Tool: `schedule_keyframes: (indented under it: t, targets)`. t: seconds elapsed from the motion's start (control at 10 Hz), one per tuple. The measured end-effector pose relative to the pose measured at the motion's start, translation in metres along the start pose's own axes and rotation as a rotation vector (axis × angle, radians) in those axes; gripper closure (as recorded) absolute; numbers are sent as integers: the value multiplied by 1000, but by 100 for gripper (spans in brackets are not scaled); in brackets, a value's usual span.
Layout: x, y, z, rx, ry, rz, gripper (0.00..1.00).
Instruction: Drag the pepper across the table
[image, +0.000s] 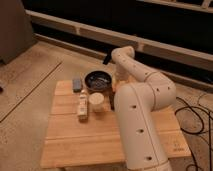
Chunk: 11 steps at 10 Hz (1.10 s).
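Observation:
The light-wood plank table (75, 137) fills the middle of the camera view. My white arm rises from the table's right side and bends over to its far edge. The gripper (119, 76) hangs down there, just right of the dark bowl (97, 80), low over the tabletop. The arm's end hides what is under it. The pepper does not show; it is hidden or out of view.
A grey block (76, 84) lies left of the bowl. A pale bottle (82, 106) lies beside a white cup (96, 102) mid-table. A dark strip (113, 101) lies against my arm's base. Black cables (196, 117) trail on the floor at right.

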<state>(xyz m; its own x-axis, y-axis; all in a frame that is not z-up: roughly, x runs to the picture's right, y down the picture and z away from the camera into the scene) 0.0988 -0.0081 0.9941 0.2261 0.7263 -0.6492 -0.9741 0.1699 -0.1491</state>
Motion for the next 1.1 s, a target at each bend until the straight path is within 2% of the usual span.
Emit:
schedule_keyframes:
  t: [0.3,0.6,0.8,0.9,1.1]
  targets:
    - [-12,6,18,-9,-3,-30,35]
    - [-12,-6,28,-6,4,-8,37]
    - [-15,-15,30,2,-9,8,54]
    - [-18,-18,30,12,-20,12,68]
    - [-24,-18,29,25,-34,9,89]
